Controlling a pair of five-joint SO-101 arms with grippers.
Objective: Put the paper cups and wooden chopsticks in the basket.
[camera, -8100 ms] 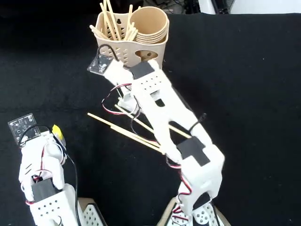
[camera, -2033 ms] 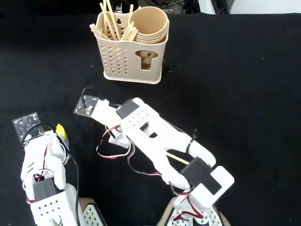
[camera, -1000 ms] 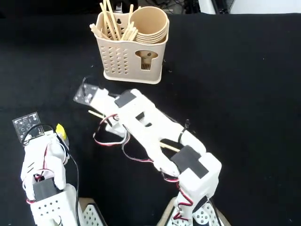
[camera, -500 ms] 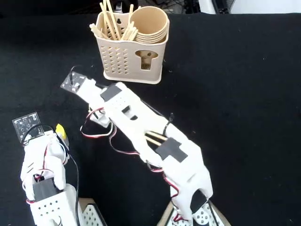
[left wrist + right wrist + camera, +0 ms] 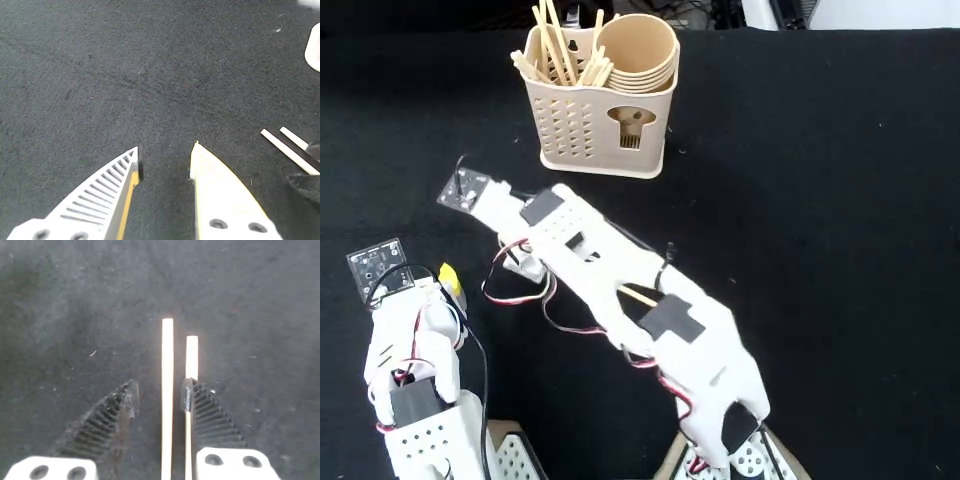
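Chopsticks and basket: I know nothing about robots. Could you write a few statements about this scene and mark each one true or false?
1. The basket holds stacked paper cups and wooden chopsticks. True.
2. Two loose chopsticks lie on the table between the open fingers of the right gripper. True.
3. The left gripper is holding a paper cup. False: it is open with nothing in it, over the black cloth.
4. The basket lies tipped on its side. False: it stands upright.
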